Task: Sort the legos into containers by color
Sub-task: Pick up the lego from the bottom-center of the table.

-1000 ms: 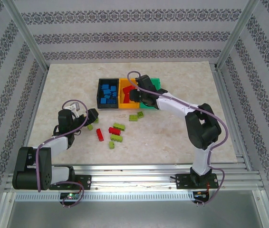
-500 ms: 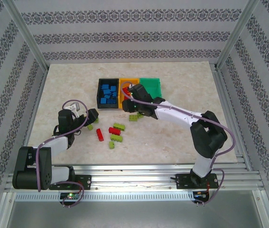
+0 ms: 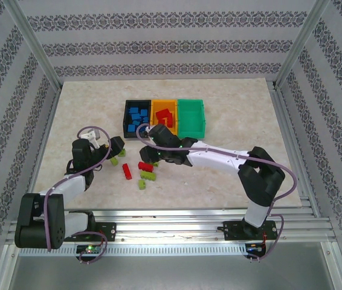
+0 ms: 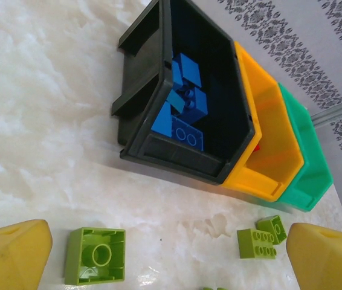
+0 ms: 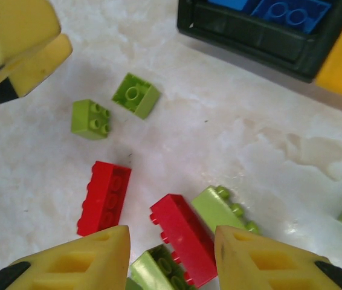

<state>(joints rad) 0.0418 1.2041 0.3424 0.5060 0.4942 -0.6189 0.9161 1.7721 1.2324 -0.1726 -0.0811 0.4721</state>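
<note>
From above, the black bin (image 3: 136, 134), orange bin (image 3: 164, 101) and green bin (image 3: 192, 130) stand side by side in a touching row at mid-worktop (image 3: 243, 103). Blue bricks (image 3: 138, 115) lie in the black bin and red bricks (image 3: 165, 116) in the orange one. Just in front of the bins, loose red and yellow-green legos (image 3: 142, 174) are scattered between the left hand (image 3: 115, 150) and the right hand (image 3: 148, 152), both low over the worktop.

The left wrist view shows the left hand's yellow fingers (image 4: 11, 254) spread wide and holding nothing. An upturned yellow-green brick (image 4: 95, 255) lies beside one of them.

The right wrist view shows the right hand's fingers (image 5: 80, 260) apart too, nothing gripped. A red brick (image 5: 183, 238) lies between them among yellow-green pieces, and a second red brick (image 5: 104, 197) lies just to the side.
</note>
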